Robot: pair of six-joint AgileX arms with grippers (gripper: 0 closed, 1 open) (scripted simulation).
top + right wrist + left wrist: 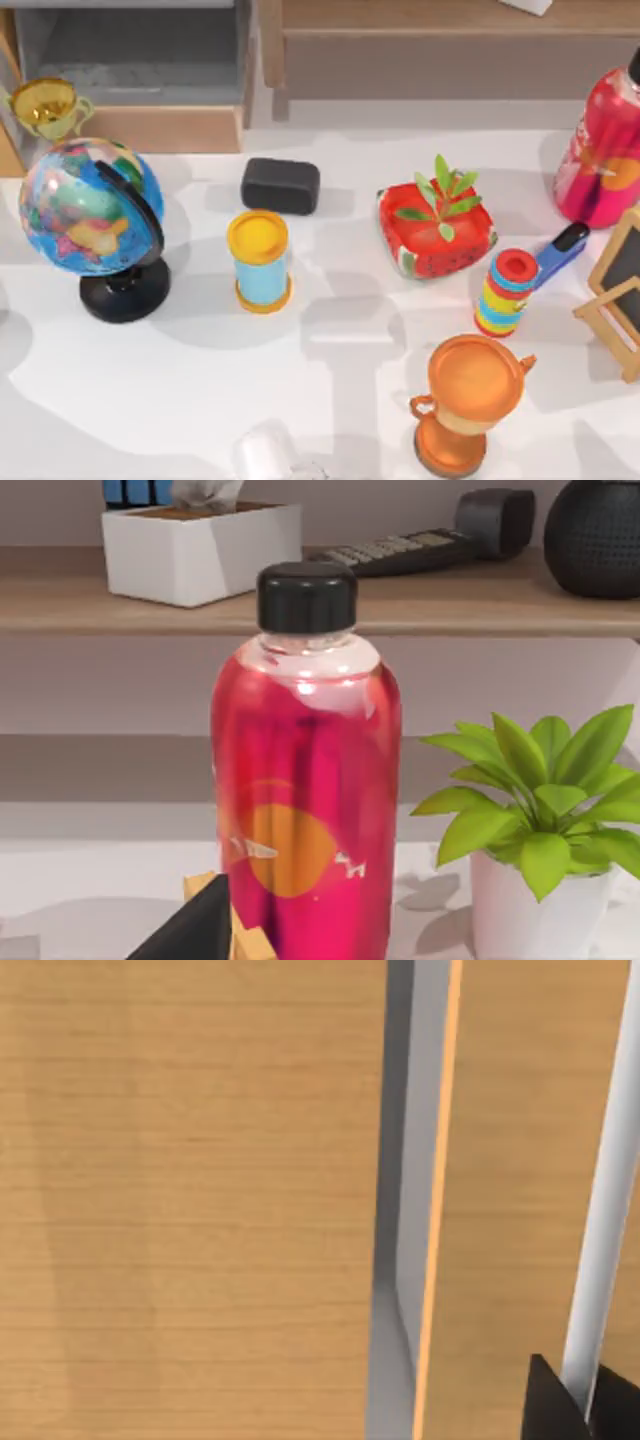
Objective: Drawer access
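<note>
The drawer (160, 128) stands at the table's back left, pulled out, with its light-wood front panel facing the table and its grey inside (140, 55) showing. Light-wood panels (190, 1200) lie very close in the left wrist view, split by a narrow grey gap (398, 1260), with a thin white bar (600, 1210) beside them. A dark part of my left gripper (560, 1410) sits next to that bar. A dark part of my right gripper (190, 930) is in front of a pink bottle (305, 800).
A globe (90, 205) and a gold cup (48, 105) stand right before the drawer. A black box (280, 185), a yellow spool (259, 260), a red planter (437, 225), an orange trophy (465, 400), the pink bottle (605, 150) and a long shelf unit (450, 50) crowd the rest.
</note>
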